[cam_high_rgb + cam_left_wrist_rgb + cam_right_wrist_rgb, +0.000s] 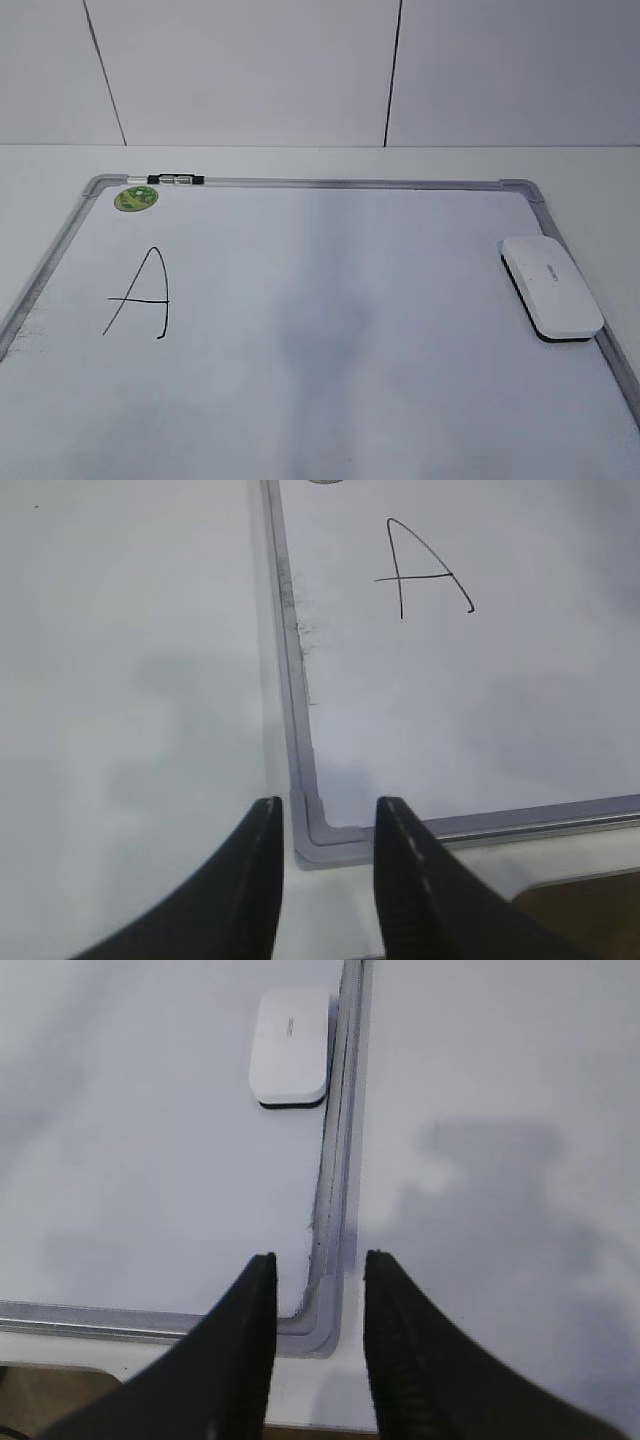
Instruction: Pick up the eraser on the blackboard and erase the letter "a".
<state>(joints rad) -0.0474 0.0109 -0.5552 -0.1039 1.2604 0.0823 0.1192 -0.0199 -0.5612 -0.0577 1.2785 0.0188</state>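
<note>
The blackboard point(350, 340) is a white board with a grey frame, lying flat on the white table. The white eraser point(552, 287) lies on the board at its right edge; it also shows in the right wrist view point(291, 1045). A tall capital "A" point(140, 292) is drawn at the board's left. No small lowercase "a" shows in any view. My left gripper point(328, 805) is open and empty above the board's near left corner. My right gripper point(318, 1258) is open and empty above the near right corner, well short of the eraser. Neither gripper shows in the exterior view.
A small black-and-clear marker point(175, 180) lies on the board's top frame at the far left, by a round green sticker point(136, 199). White wall panels stand behind the table. The table's front edge point(580, 910) lies just beyond the board's near side.
</note>
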